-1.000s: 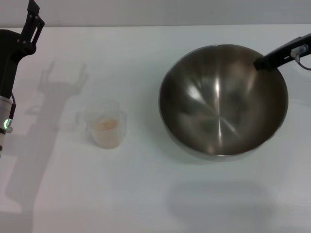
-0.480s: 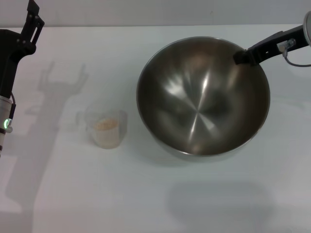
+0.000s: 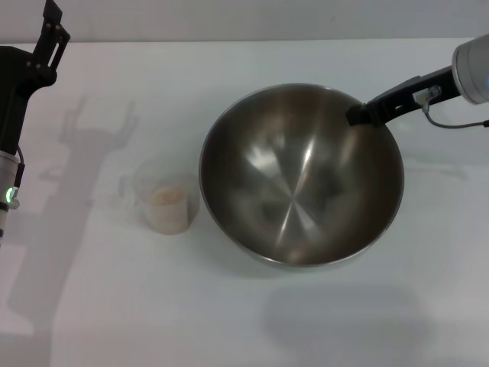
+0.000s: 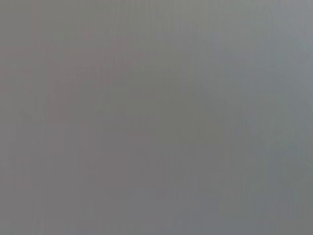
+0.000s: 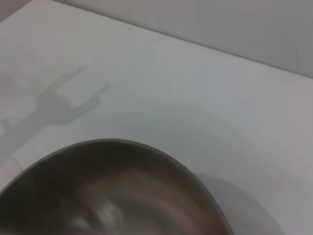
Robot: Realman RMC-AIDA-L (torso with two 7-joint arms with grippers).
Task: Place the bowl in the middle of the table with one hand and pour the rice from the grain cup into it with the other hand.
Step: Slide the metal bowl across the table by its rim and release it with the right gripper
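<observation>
My right claw is clamped on the far right rim of the large round stainless-steel bowl; one dark finger shows inside the rim, the other is hidden behind the wall, so the grip is my reading, not a clear sight. The bowl sits near the middle of the plain white desk, perhaps tilted toward its left side. I cannot tell whether its base touches the desk.

The small clear plastic grain cup, with pale rice heaped in its bottom, stands just beside the bowl's left rim, seemingly not touching.

Notes for setting down well:
- Bring the bowl no closer to the cup; the gap is thin and a nudge could tip the rice out.
- Level the rim before letting go. A one-sided rim pinch will let the bowl rock if dropped tilted.
- Lower until the base rests flat, then part the fingers and draw off up and to the right, clear of the rim.

My left claw is parked at the far left edge, raised, fingers apart, well apart from the cup. Its wrist view shows nothing usable.
</observation>
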